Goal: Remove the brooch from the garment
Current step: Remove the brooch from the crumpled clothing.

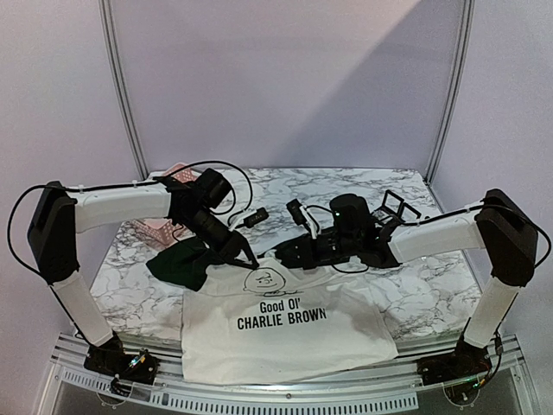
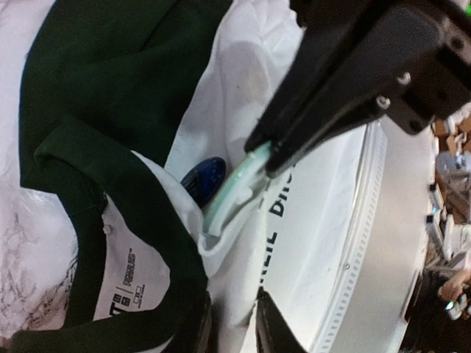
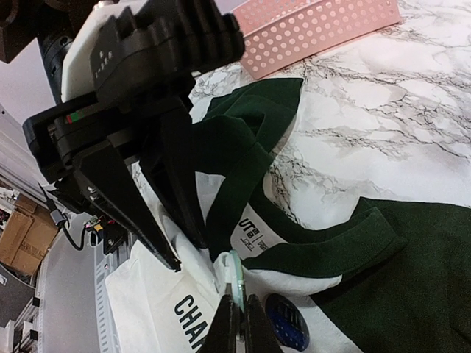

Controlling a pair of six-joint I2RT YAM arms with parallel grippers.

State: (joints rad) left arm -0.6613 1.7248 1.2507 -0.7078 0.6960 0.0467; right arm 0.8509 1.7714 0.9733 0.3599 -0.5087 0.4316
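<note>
So here's the setup: the T-shirt's lower part is lying on the marble tabletop, print facing up, its neck part is lifted and bunched up, and both arms are crowded in over the neck opening.

The right pincer is clamped fully shut, and it's got a thin pale green disc pinched by the edge. The disc stands up on its side at the front of the dark green collar, pretty much under the neck label. In the left wrist view it looks like a curved mint strip poking out of the black fingertips, with white cloth bunched around its lower end.

Just beside that disc, on the chest side of the collar, there's a dark blue round badge lying on the white cloth. It's right next to the right pincer's tip, but nothing is gripping it. Can't say for sure whether the brooch is the blue piece, the green one, or both together.

The left pincer is partly open with nothing clearly held. Its tips point down at the white cloth just next to the green disc, on the opposite side from the badge.

A pink perforated basket sits at the far end of the tabletop.
</note>
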